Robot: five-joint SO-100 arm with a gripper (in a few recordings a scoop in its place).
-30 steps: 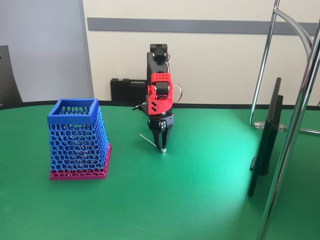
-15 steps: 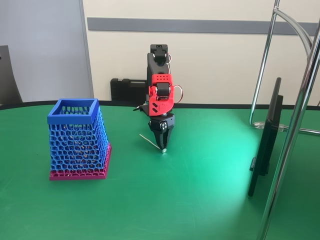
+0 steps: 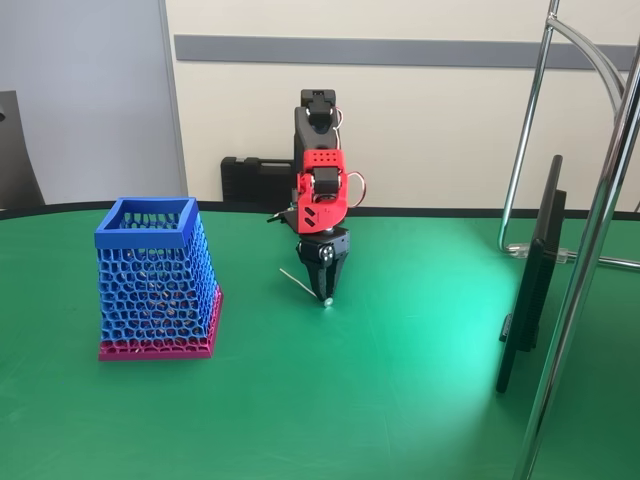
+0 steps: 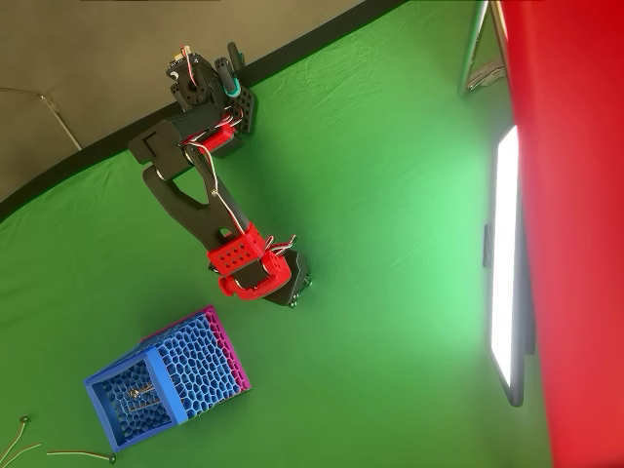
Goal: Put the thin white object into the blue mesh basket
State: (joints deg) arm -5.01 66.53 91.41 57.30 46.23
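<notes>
Green cloth covers the desk (image 3: 400, 400). Nearest, at left, the blue mesh basket (image 3: 155, 280) stands upright, mouth up to receive a drop. Farther back, right of it, the gripper (image 3: 324, 290) points straight down, fingers nearly closed around the thin white object (image 3: 300, 283), which slants up-left, its knob end at the cloth. A black case (image 3: 255, 182) sits at the far wall.

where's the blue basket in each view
Fixed view: the basket stands upright on the green table at left of centre, left of the hand.
Overhead view: the basket is at lower left, below and left of the arm's red part.
Shared landmark: the red-and-black arm, beside the basket in both.
</notes>
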